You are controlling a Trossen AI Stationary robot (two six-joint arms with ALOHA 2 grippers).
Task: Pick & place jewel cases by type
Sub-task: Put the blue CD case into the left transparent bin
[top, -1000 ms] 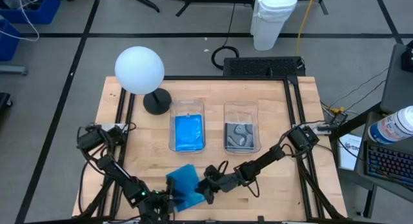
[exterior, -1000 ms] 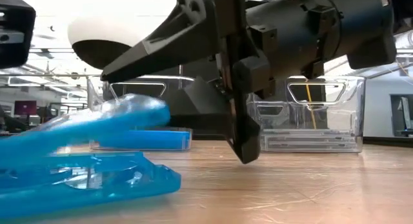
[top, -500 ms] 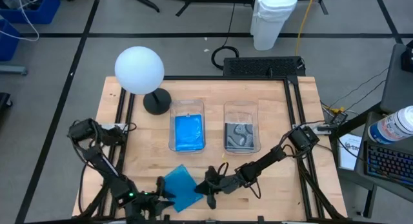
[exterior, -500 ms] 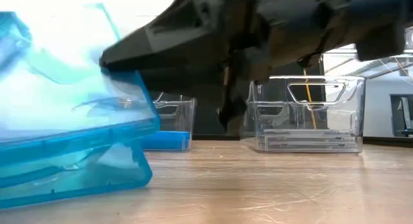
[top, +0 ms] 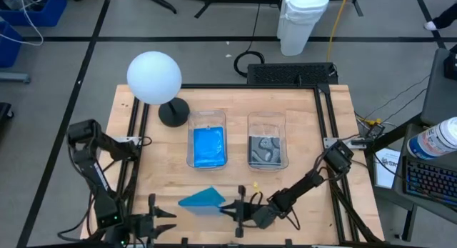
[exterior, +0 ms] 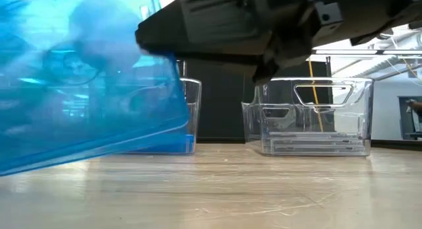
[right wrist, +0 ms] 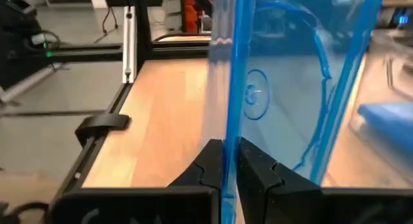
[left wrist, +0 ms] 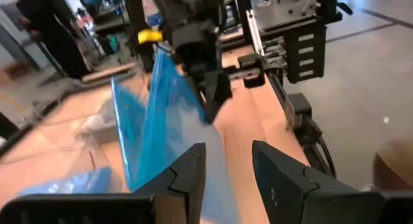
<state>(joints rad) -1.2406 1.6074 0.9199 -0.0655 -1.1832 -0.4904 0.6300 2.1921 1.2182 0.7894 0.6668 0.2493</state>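
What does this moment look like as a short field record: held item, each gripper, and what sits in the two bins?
held item: blue jewel case, lifted off the table
right gripper: shut on an edge of the blue jewel case
left gripper: open, empty, at the table's near left edge
left bin: blue cases
right bin: grey-black patterned cases

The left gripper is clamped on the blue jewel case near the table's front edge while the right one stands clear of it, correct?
No, swapped. The right wrist view shows the right gripper shut on the blue jewel case; in the left wrist view the left gripper stands open, clear of it.
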